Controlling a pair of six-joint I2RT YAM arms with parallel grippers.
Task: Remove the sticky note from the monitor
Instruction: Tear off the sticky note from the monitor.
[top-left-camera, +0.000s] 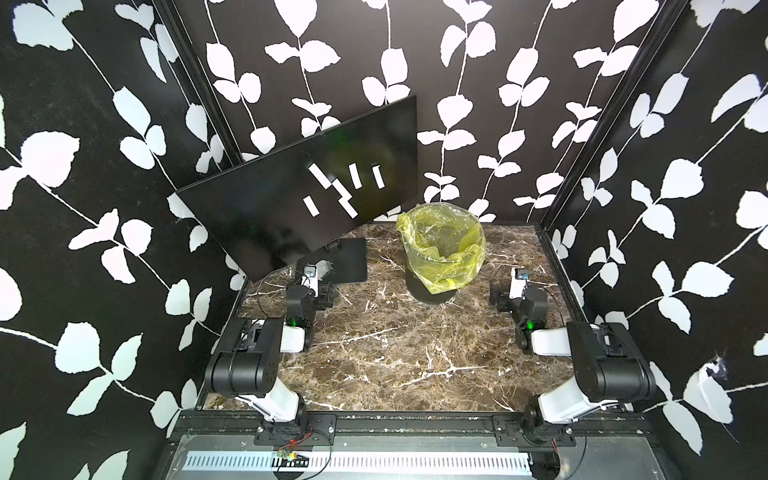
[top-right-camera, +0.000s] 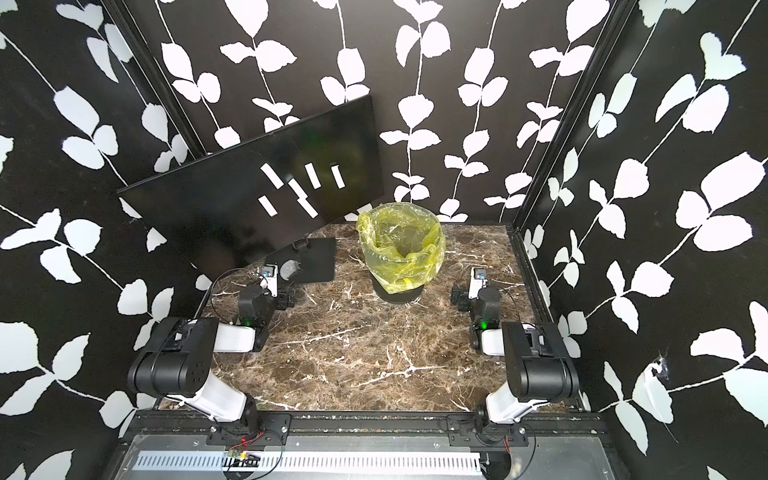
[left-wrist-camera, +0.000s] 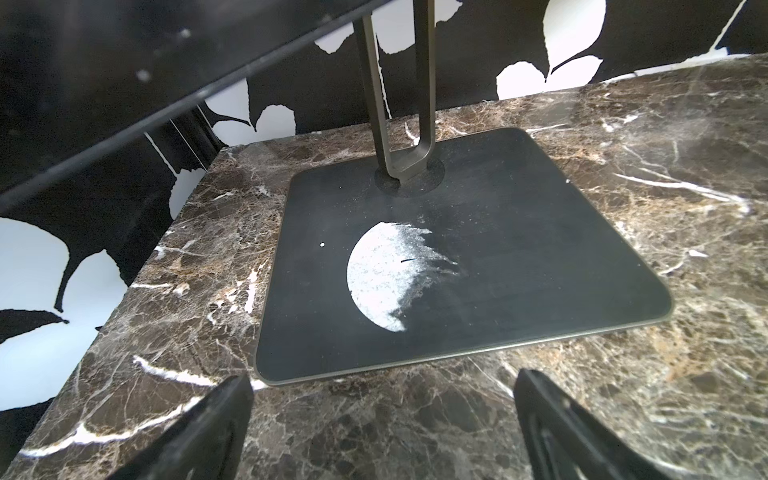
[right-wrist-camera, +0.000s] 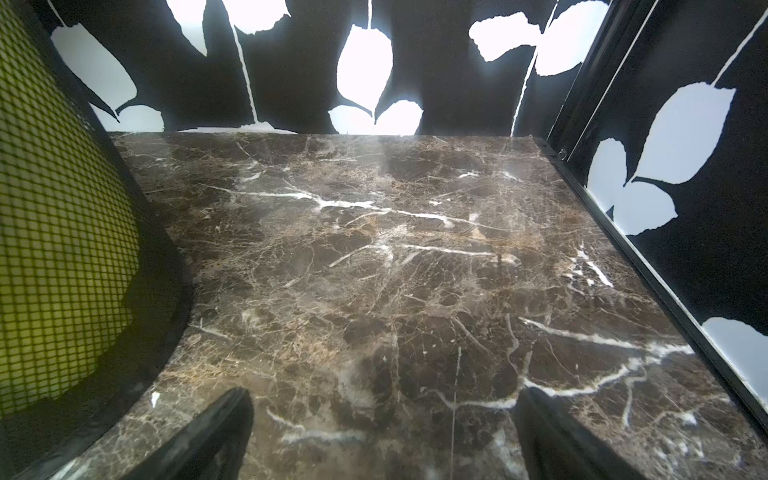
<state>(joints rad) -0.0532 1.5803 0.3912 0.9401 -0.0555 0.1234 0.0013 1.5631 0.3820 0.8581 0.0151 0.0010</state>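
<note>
While both arms are sitting folded low at the near side of the table (top-left-camera: 395, 353), nothing of the task is looking done yet.

The monitor (top-left-camera: 257, 208) is standing at the far left on its stand base (left-wrist-camera: 498, 270), screen tilting and facing the arms. Several small white strips (top-left-camera: 318, 174) are showing on the glossy screen in both top views. Whether any is the sticky note or they're just light reflections, I'm not managing to tell. No coloured note is standing out anywhere on the screen, the table or in the bin.

The left gripper (left-wrist-camera: 382, 382) is hovering low over the marble just short of the base's front edge, jaws spread wide w/ nothing btwn them. The right gripper (right-wrist-camera: 382, 395) is hanging over bare marble beside the mesh bin (right-wrist-camera: 62, 249), jaws likewise apart and carrying nothing. Neither is touching the monitor; both are sitting well below the screen area.

The bin, lined w/ a yellow bag (top-left-camera: 415, 232), is waiting right of the base, and no note is showing inside it.

So I'm judging everything as remaining: reaching up to the screen, pinching the note's free edge, peeling it off, prob. dropping it in the bin.
</note>
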